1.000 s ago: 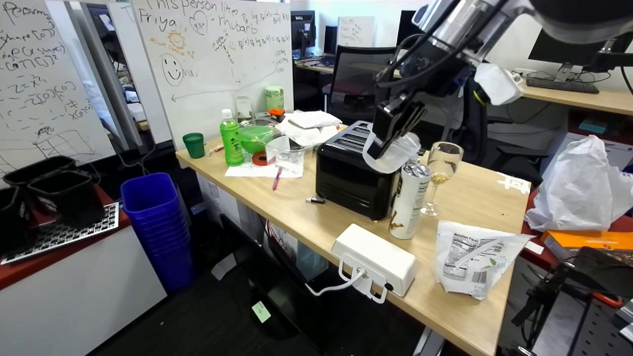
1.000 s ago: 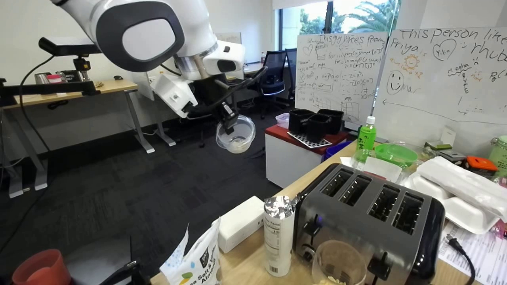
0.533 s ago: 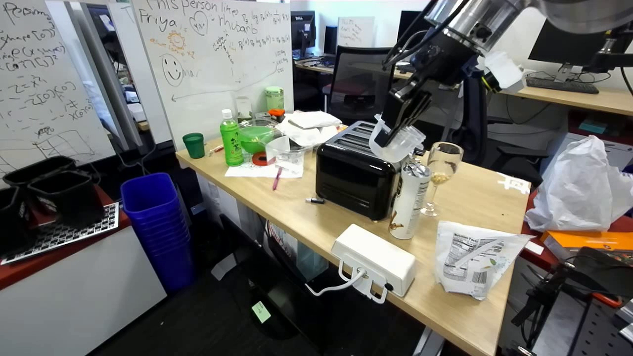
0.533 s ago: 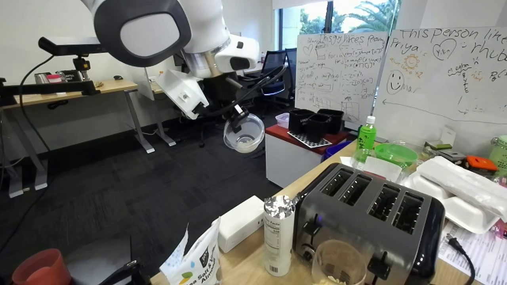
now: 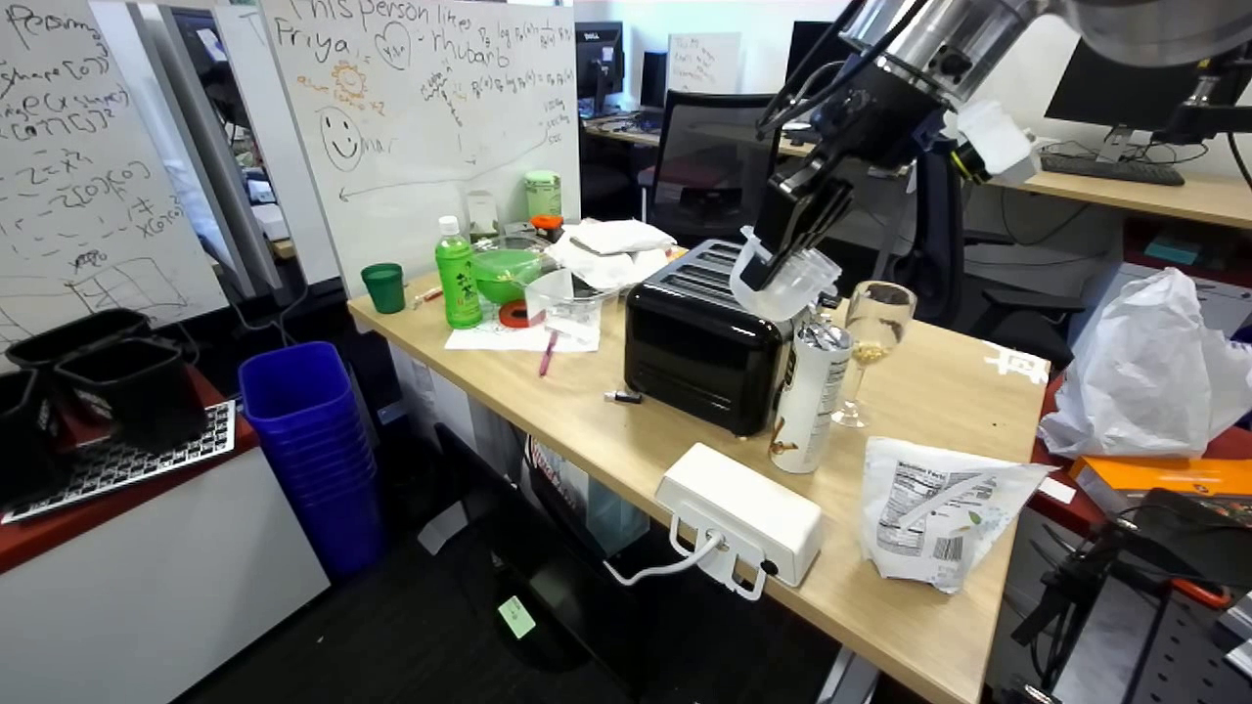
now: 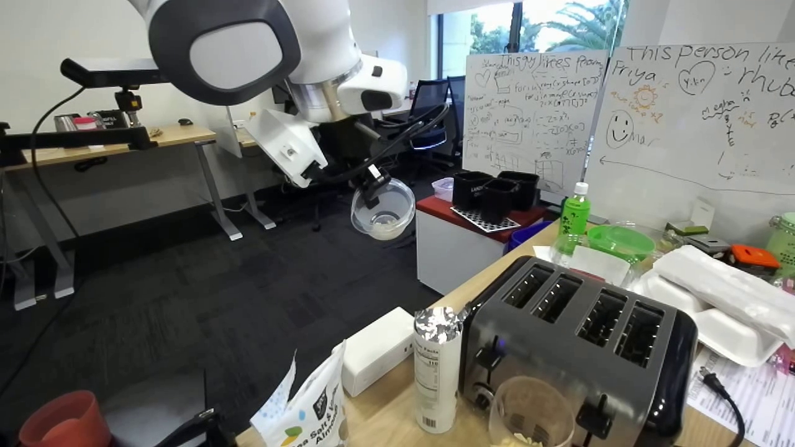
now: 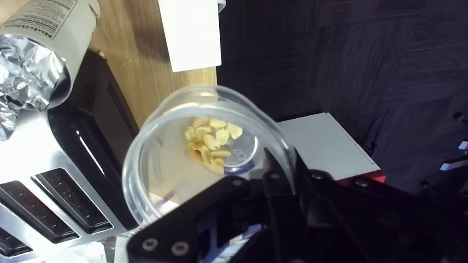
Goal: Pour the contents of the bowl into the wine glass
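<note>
The bowl [image 5: 790,286] is clear and shallow. It is tilted, held in the air beside the toaster and above the table. It also shows in an exterior view [image 6: 397,208]. In the wrist view the bowl [image 7: 172,175] holds several pale yellow nuts [image 7: 208,142] gathered at one side of its bottom. My gripper [image 7: 282,160] is shut on the bowl's rim, one finger inside and one outside; it also shows in both exterior views [image 5: 768,274] [image 6: 371,197]. The wine glass [image 5: 877,318] stands upright on the table with some yellowish pieces in it. Its cup [image 6: 531,406] shows too, its stem cut off there. It is out of the wrist view.
A black and silver toaster [image 5: 699,342] and a foil-topped can [image 5: 810,406] stand between the glass and the table's front edge. A white box [image 5: 738,508] and a white snack packet [image 5: 944,518] are nearer the edge. A green bottle [image 5: 457,279] stands at the far end.
Over the first half second my gripper and the bowl shift to the right in both exterior views, and the bowl's tilt changes slightly. In the last half second nothing has visibly moved.
</note>
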